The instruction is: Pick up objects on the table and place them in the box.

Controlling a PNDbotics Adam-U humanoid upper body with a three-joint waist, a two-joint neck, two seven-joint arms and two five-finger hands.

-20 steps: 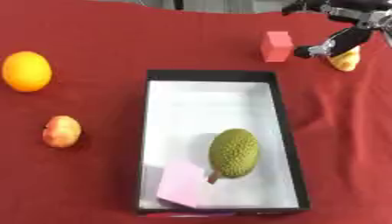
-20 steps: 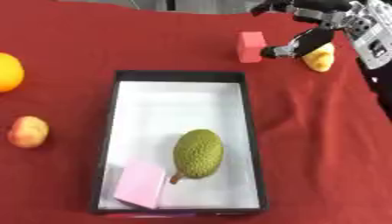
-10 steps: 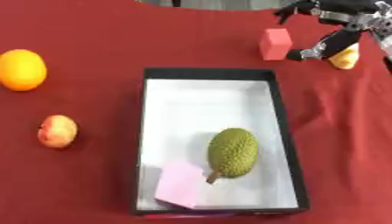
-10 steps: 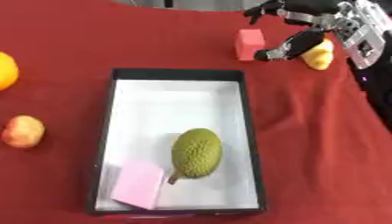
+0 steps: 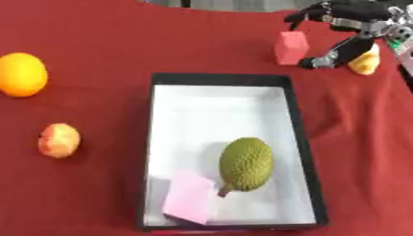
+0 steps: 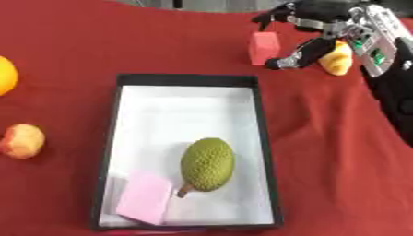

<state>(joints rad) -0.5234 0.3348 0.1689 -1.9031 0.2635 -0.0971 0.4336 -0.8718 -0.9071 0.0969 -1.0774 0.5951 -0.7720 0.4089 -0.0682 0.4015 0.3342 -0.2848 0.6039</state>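
**Me:** My right hand (image 6: 322, 27) is up at the far right of the red tablecloth (image 5: 97, 184). Its fingers are spread out and it holds nothing. The thumb points down between two things.

**Helper:** Which two things?

**Me:** A small red block (image 5: 290, 47) on its left side and a little yellow croissant (image 6: 335, 59) on its right side. The thumb tip is just beside the block. I can't tell if it touches.

**Helper:** Where is the box?

**Me:** The black box with the white floor (image 5: 218, 106) sits in the middle of the cloth. A bumpy green oval fruit (image 5: 245, 163) lies inside it, near the front. A flat pink block (image 5: 188, 203) lies right next to it, in the front left corner.

**Helper:** What is outside the box?

**Me:** A round orange fruit (image 5: 22, 74) is far to the left. A small peach-coloured fruit (image 5: 59, 140) lies nearer to me, also on the left. Both are well apart from the box.
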